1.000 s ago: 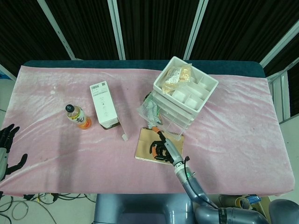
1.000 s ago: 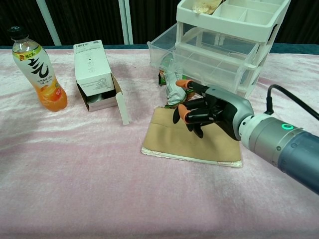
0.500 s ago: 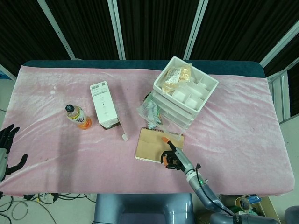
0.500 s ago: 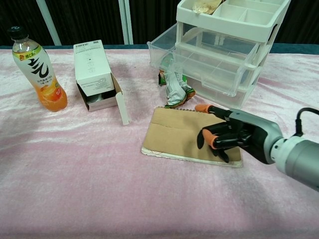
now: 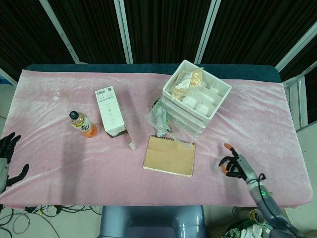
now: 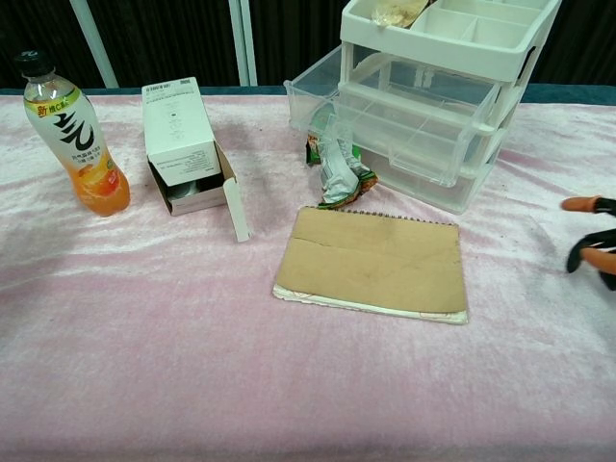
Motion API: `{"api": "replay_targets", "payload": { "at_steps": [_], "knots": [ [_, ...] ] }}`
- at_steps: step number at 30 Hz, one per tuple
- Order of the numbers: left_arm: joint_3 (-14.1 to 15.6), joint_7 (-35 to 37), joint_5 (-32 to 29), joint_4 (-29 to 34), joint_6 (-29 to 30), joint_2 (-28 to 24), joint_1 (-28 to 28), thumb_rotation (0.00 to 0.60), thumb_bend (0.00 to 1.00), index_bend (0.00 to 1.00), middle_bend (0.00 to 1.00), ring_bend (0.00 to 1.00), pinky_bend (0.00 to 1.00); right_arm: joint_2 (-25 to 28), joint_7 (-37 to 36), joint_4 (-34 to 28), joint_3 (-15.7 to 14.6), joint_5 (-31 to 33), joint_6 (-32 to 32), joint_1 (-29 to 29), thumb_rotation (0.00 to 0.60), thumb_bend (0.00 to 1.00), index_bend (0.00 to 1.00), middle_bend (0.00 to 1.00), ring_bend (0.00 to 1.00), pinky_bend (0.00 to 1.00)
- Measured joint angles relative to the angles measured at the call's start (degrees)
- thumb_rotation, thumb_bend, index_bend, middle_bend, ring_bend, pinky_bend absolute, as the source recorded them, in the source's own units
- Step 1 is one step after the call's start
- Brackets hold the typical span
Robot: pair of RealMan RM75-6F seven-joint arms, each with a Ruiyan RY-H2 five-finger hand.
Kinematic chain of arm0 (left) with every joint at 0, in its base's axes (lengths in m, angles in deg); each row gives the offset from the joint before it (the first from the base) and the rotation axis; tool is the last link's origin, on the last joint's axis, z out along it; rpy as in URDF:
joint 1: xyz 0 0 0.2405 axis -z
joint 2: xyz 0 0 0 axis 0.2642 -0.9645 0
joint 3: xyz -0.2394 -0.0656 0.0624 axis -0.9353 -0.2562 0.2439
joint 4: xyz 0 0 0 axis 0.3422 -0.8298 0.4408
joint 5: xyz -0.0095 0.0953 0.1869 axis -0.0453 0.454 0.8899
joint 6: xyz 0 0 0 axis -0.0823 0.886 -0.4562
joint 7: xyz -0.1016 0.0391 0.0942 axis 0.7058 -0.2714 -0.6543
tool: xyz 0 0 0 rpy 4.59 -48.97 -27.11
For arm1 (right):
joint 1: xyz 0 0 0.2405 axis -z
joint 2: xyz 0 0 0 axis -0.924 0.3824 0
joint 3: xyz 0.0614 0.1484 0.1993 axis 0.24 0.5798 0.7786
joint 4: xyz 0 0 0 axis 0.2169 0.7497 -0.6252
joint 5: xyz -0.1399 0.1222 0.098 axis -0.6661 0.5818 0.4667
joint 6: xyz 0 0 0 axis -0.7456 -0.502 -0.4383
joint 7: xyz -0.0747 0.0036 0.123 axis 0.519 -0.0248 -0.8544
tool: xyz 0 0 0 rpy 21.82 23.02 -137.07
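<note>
Left hand (image 5: 9, 154) shows only in the head view, at the far left edge beside the table, with its fingers spread and nothing in them. It touches nothing. The chest view does not show it at all.

On the pink cloth (image 5: 59, 163), from left to right, the bottle (image 5: 82, 124) stands upright, then the box (image 5: 111, 111) lies on its side; the chest view shows that its flap is open toward the camera, which the head view hardly tells. The notebook (image 5: 169, 156) lies flat near the front edge, closed, its brown cover up. Just behind it a crumpled packet (image 6: 339, 169) rests against the drawers (image 5: 194, 101), and a drawer above the lowest is pulled out to the left. Only the head view shows the snack bag (image 5: 187, 79) well, in the top tray.

Right hand (image 5: 233, 165) is above the cloth, right of the notebook and apart from it. In the chest view only its fingertips (image 6: 595, 248) enter at the right edge. One second ago this hand was over the notebook, and half a second ago over its right corner; now it has left it. The notebook has not moved. Its fingers are half curled, one orange tip pointing out, and they hold nothing.
</note>
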Motion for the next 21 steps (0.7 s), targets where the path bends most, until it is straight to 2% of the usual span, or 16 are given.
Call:
{"api": "replay_targets", "payload": {
  "at_steps": [2, 5, 10, 15, 18, 21],
  "knots": [
    [0.0, -0.1, 0.1, 0.1, 0.1, 0.0, 0.0, 0.600, 0.36, 0.04, 0.01, 0.00, 0.00, 2.0, 2.1, 0.9, -0.1, 0.4, -1.3, 0.8, 0.600, 0.27, 0.02, 0.18, 0.30, 0.30],
    [0.0, -0.4, -0.1, 0.1, -0.1, 0.0, 0.0, 0.600, 0.36, 0.04, 0.01, 0.00, 0.00, 2.8, 6.9, 2.2, -0.2, 0.3, -6.6, 2.6, 0.600, 0.24, 0.02, 0.12, 0.23, 0.26],
    [0.2, -1.1, 0.0, 0.3, -0.1, 0.0, 0.0, 0.600, 0.36, 0.04, 0.01, 0.00, 0.00, 2.6, 15.0, 4.4, -0.7, -3.5, -20.7, 6.4, 0.600, 0.19, 0.02, 0.11, 0.21, 0.26],
    [0.5, -1.2, 0.0, 0.4, -0.3, -0.3, -0.2, 0.600, 0.36, 0.04, 0.01, 0.00, 0.00, 1.3, 22.5, 7.4, -2.5, -13.2, -33.6, 10.1, 0.600, 0.18, 0.02, 0.10, 0.20, 0.25],
    [0.8, -1.2, 0.1, 0.5, -0.8, -0.7, -0.2, 0.600, 0.36, 0.04, 0.01, 0.00, 0.00, 0.8, 27.3, 8.4, -4.1, -17.9, -36.7, 11.5, 0.600, 0.18, 0.02, 0.09, 0.19, 0.24],
    [1.2, -1.6, 0.3, 0.8, -1.5, -1.2, -0.1, 0.600, 0.36, 0.04, 0.01, 0.00, 0.00, 1.0, 30.9, 8.0, -5.0, -19.6, -37.2, 12.3, 0.600, 0.17, 0.02, 0.09, 0.19, 0.24]
  ]
}}
